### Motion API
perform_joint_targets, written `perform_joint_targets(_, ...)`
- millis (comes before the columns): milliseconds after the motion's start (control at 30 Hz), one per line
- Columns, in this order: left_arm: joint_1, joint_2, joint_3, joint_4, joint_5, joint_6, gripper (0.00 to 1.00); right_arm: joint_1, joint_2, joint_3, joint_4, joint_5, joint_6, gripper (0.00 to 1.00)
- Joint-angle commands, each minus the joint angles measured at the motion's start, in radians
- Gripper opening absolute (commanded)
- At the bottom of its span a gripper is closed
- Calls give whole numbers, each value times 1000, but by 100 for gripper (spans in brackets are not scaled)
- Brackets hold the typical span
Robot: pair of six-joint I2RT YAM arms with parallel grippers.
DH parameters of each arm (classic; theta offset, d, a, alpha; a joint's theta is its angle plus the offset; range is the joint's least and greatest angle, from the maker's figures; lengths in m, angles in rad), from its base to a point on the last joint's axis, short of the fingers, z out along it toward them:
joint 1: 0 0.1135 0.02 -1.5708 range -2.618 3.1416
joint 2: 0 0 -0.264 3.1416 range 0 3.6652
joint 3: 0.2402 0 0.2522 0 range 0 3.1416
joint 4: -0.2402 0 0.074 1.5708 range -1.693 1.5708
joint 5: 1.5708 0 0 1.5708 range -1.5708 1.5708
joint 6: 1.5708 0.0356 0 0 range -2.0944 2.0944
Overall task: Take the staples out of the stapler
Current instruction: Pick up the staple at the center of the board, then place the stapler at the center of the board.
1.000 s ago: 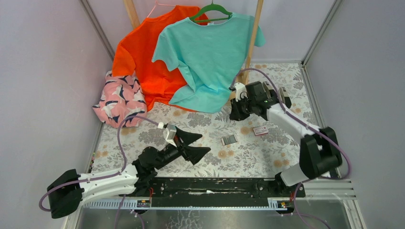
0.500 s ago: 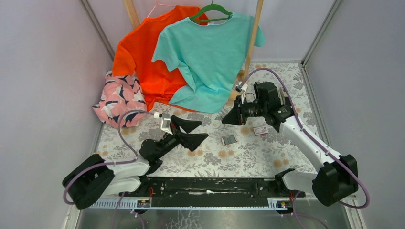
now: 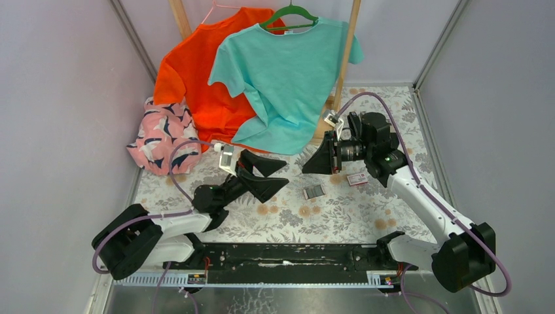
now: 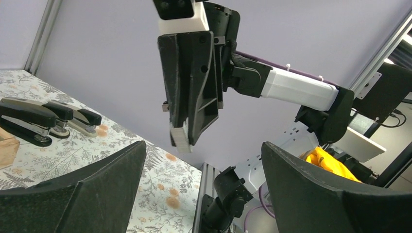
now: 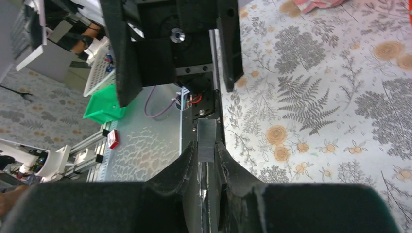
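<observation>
A short, flat, silvery strip of staples (image 5: 206, 141) sits pinched between the fingers of the right gripper (image 3: 315, 163), which is held in the air above the table with its jaws clamped on the strip. Facing it, the left gripper (image 3: 286, 171) has its jaws spread wide with nothing between them. Three black staplers (image 4: 29, 119) lie side by side on the table (image 3: 366, 209), which is covered in a matte cloth printed with grey ferns and orange flowers. A small silvery bundle (image 3: 314, 191) (too small to make out) and a white-and-pink box (image 3: 357, 179) lie near each other. Smooth lilac walls and aluminium posts enclose the cell. An orange T-shirt (image 3: 190, 85) and a teal T-shirt (image 3: 288, 78) hang at the back.
</observation>
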Motion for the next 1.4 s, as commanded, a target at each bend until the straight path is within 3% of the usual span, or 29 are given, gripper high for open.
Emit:
perform_joint_targets(0,5,17,24,76,-25,-40,95,-1,-34,-8,144,-87,130,17)
perform_joint_targets(533,-4,128,130,75,-5,-104,86,0,-25,-38,260,-128,230,17)
perform_joint_targets(967,-39,187,177,75,5,-116,71,0,-6,-41,263,-127,233,18)
perform_joint_targets(1367,-42,184,176,75,-3,-120,50,0,2,-37,247,-122,221,18)
